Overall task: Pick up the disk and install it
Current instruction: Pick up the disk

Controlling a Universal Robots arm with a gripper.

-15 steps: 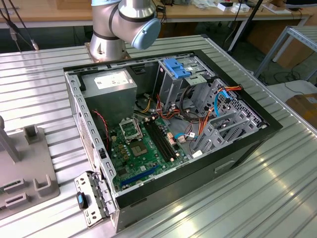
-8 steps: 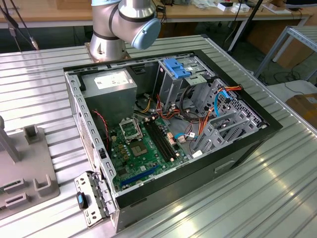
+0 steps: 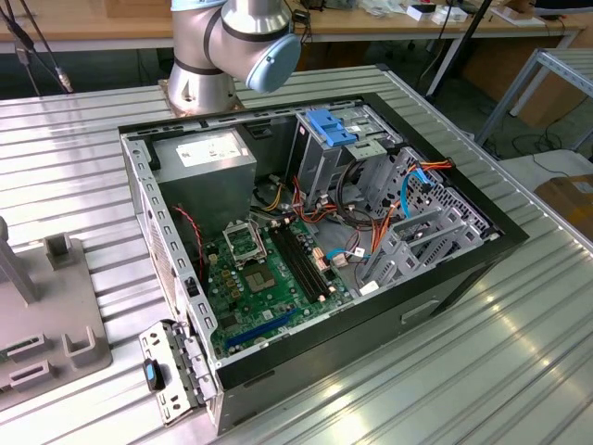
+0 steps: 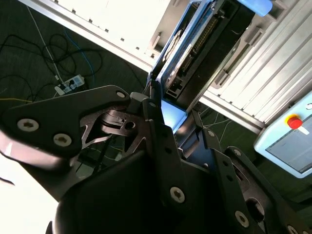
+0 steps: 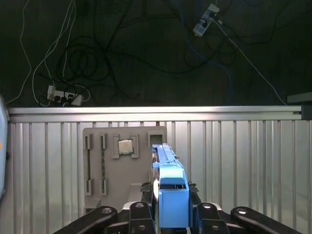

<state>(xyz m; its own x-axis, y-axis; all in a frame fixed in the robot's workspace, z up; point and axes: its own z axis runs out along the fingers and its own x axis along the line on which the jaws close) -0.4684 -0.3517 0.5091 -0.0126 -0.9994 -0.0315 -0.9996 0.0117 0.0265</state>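
The disk (image 5: 170, 192) is a dark drive in a bright blue carrier, seen edge-on in the first wrist view. My gripper (image 5: 171, 204) is shut on it, one black finger on each flat side. It hangs above the grey fixture plate (image 5: 105, 136) on the ribbed metal table. In the second wrist view the disk (image 4: 195, 48) sticks out beyond the black fingers (image 4: 156, 114), its connector edge showing. The open computer case (image 3: 139, 199) lies on its side in the exterior view, with a silver drive cage (image 3: 324, 162) topped by a fixed blue bracket (image 3: 331, 125).
The fixture plate holds a processor chip (image 5: 126, 146) and a memory stick (image 5: 102, 161); it also shows at the exterior view's left (image 3: 46, 315). The arm's base (image 3: 208, 56) stands behind the case. Cables and power strips (image 5: 63, 95) lie on the dark floor beyond the table edge.
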